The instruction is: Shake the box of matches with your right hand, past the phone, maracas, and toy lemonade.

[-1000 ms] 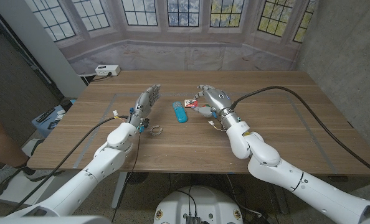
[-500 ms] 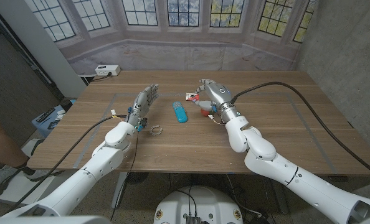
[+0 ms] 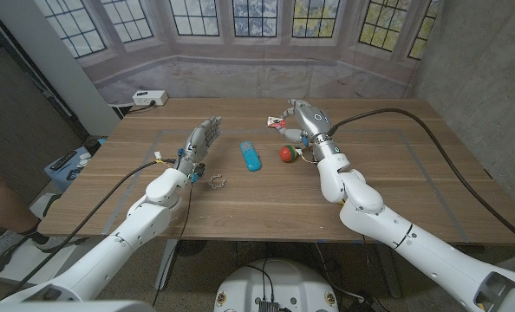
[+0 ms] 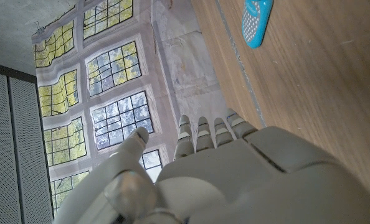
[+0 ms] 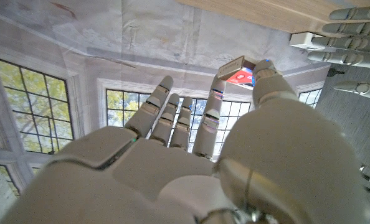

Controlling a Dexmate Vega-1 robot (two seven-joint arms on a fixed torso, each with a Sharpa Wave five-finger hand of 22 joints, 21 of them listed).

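Matchbox [image 3: 277,123] sits pinched in my right hand [image 3: 303,118], raised off the table [image 3: 396,186]; from my right wrist camera I see it caught between the thumb and a fingertip, other fingers [image 5: 157,104] spread. Directly at 6 o'clock from that hand lies a red maraca ball [image 3: 286,153] on the wood. At 9 o'clock of the ball lies the blue phone [image 3: 251,156]. My left hand [image 3: 198,145] holds nothing, fingers straight and apart, with a small metal ring [image 3: 218,181] near its wrist.
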